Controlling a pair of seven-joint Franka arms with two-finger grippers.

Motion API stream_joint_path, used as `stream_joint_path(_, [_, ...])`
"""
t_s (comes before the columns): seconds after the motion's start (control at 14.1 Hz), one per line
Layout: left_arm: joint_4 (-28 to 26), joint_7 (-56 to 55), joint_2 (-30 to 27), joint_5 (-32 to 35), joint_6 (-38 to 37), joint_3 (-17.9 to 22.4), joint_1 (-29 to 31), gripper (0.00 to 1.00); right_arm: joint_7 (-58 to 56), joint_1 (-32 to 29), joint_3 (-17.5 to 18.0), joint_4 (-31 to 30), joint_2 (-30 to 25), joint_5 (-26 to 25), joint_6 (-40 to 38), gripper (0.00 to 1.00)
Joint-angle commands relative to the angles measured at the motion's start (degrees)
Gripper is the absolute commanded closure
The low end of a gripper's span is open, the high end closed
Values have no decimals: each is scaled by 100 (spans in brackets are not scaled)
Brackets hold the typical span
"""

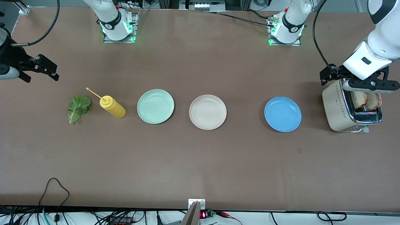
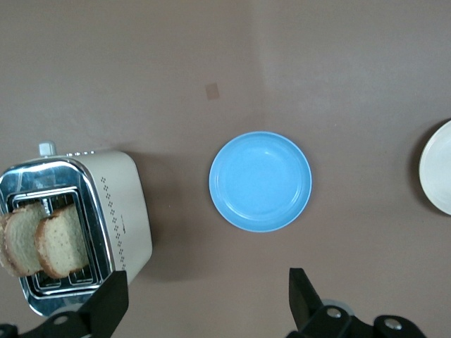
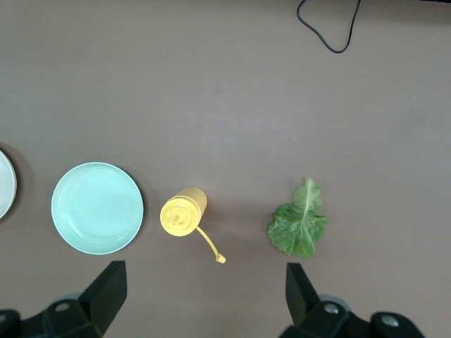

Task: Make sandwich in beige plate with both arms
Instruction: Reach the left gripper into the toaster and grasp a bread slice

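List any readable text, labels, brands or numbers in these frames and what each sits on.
None can be read.
toaster: a small dark mark on its side, plus dotted trim; too small to read.
arm base collars: small white markings on the black bands; too blurred to read.
red display at the table edge nearest the front camera: lit digits, too small to read.
Plates, yellow bottle, lettuce leaf: no markings.

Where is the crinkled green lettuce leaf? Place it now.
The crinkled green lettuce leaf lies flat on the brown table at the right arm's end, beside the yellow squeeze bottle, which separates it from the mint-green plate.
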Motion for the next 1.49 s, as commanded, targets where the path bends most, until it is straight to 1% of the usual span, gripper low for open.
stream_joint_path(0.0, [63,52,-20,-52,-239,49,-19,0,16,-58,49,-19,-110,4,-77,0])
stream_joint_path(0.14, [63,61,15,-53,-248,58,8,0,16,-58,49,-19,-110,4,-77,0])
stream_joint_path(0.28, [159,44,164,-105,-248,58,16,0,16,-58,49,-19,-110,4,-77,0])
stream_joint_path(0.5, [413,35,568,-44,-275,145,60,0,42,-58,49,-27,-101,4,-77,0])
stream_joint_path(0.71, [432,114,639,-17,-345,154,472,0,51,-58,49,-36,-92,4,-68,0])
stream_joint_path(0.78, [423,149,639,131,-397,154,674,0,51,-58,49,-36,-92,4,-59,0])
stream_joint_path(0.85, [423,445,648,437,-415,154,789,0,51,-58,49,-54,-92,4,-59,0])
stream_joint_path(0.92, [423,1126,718,822,-355,154,1025,0,51,-58,49,-54,-83,13,-50,0])
stream_joint_path(1.06, [345,1423,771,800,-310,146,1369,0,51,-58,49,-63,-75,13,-41,0])
stream_joint_path(1.2, [187,1432,876,783,-240,137,1510,0,51,-58,49,-54,-66,13,-33,0])
stream_joint_path(1.27, [81,1432,920,774,-48,146,1606,0,51,-58,49,-63,-66,13,-41,0])
stream_joint_path(1.42, [-296,1441,921,774,330,137,1817,0,59,-58,49,-63,-66,22,-50,0])
